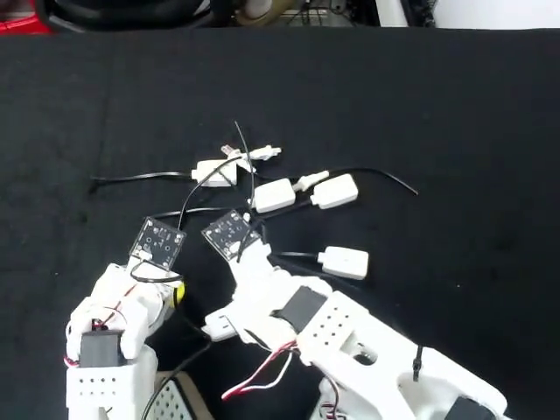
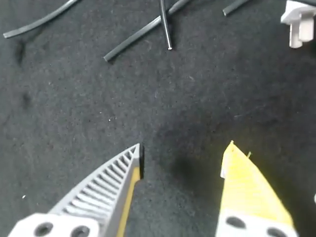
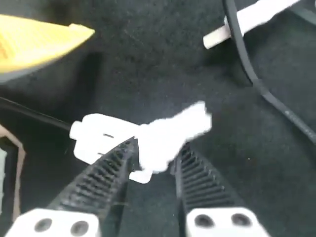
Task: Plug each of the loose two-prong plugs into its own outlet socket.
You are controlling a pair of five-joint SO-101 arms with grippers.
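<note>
**Rig look: twin white printed arms**

Left arm [image 1: 109, 337] and right arm [image 1: 350, 341]: white printed shells, with grids of small round holes in the flat plates [image 1: 332, 328]. Black servo blocks [image 1: 302, 306] set into the white. Thin red, white and black wires [image 1: 262, 378] looped off the right arm, red and black ones on the left too. Square black camera boards [image 1: 159, 241] at each wrist, dotted with small components. Left gripper [image 2: 183, 148]: one white ribbed finger [image 2: 106, 185] edged in yellow, one solid yellow finger [image 2: 247, 190], white bases with round screw holes. Right gripper [image 3: 157, 147]: two black ribbed fingers [image 3: 202, 182], white bases, paired screw holes.
</note>
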